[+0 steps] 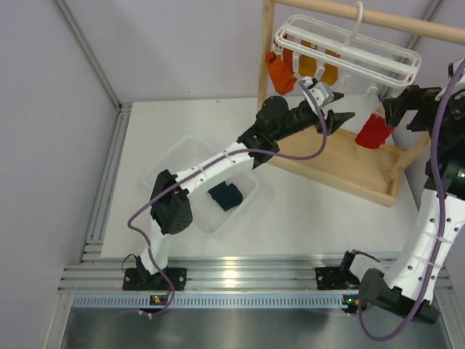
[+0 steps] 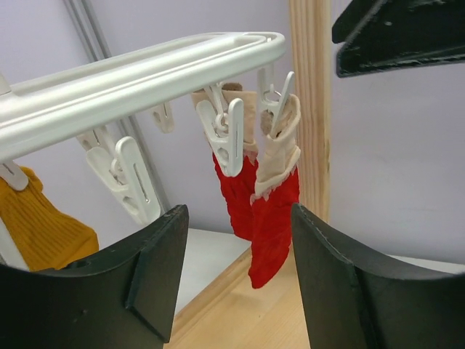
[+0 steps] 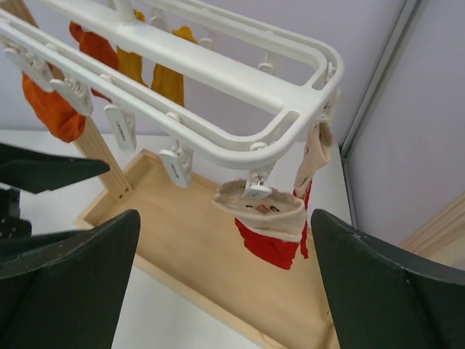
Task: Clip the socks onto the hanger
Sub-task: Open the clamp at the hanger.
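Note:
The white hanger [image 1: 349, 51] hangs by its hook from the wooden rack's top bar. Two red socks with beige face-patterned cuffs [image 1: 374, 131] hang from clips at its right end. They show in the left wrist view [image 2: 272, 218] and in the right wrist view [image 3: 265, 218], one cuff held flat by a clip. The navy sock [image 1: 225, 196] lies in a clear bin. My left gripper [image 1: 336, 118] is open and empty [image 2: 236, 240], short of the red socks. My right gripper [image 1: 398, 109] is open and empty [image 3: 225, 240], facing them from the right.
The light wooden rack's tray base [image 1: 341, 163] lies under the hanger, and its post [image 2: 311, 102] stands behind the red socks. An orange sock [image 1: 278, 71] and yellow socks [image 1: 320, 65] hang at the hanger's left end. The clear bin [image 1: 174, 163] sits under my left arm.

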{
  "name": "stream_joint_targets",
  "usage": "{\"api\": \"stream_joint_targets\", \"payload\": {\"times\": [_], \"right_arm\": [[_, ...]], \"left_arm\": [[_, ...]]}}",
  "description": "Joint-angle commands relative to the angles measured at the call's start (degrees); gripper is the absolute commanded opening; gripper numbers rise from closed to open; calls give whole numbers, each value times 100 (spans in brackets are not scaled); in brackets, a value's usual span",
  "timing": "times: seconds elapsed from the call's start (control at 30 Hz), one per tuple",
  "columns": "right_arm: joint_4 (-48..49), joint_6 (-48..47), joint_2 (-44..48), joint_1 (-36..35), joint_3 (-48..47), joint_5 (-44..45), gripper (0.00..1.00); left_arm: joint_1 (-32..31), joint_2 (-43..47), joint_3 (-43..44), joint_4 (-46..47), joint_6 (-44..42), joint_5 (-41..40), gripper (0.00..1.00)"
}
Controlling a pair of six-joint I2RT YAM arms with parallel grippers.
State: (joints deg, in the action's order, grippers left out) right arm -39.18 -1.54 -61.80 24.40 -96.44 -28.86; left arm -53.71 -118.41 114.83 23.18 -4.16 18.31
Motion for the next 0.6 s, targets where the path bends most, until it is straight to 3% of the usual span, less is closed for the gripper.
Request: {"api": "stream_joint_targets", "payload": {"times": [0.0, 0.03, 0.13, 0.43, 0.53, 0.57], "right_arm": [[-362, -452, 203, 389, -130, -1329, 100], [-415, -461, 221, 468, -86, -2020, 100], [-407, -277, 221, 530, 143, -2817, 95], [1307, 1410, 827, 539, 1400, -2703, 78], [905, 1332, 784, 548, 1164, -2669, 89], [781, 1306, 792, 539, 1041, -2581, 98]], "left_arm": [[10, 29, 374, 407, -14, -73, 63], [10, 28, 391, 415, -23, -64, 63], [1, 2, 383, 459, -41, -29, 61], [-43, -366, 593, 811, 311, -204, 61], [-52, -664, 900, 951, 407, -336, 63], [-69, -735, 971, 1030, 477, -371, 64]]}}
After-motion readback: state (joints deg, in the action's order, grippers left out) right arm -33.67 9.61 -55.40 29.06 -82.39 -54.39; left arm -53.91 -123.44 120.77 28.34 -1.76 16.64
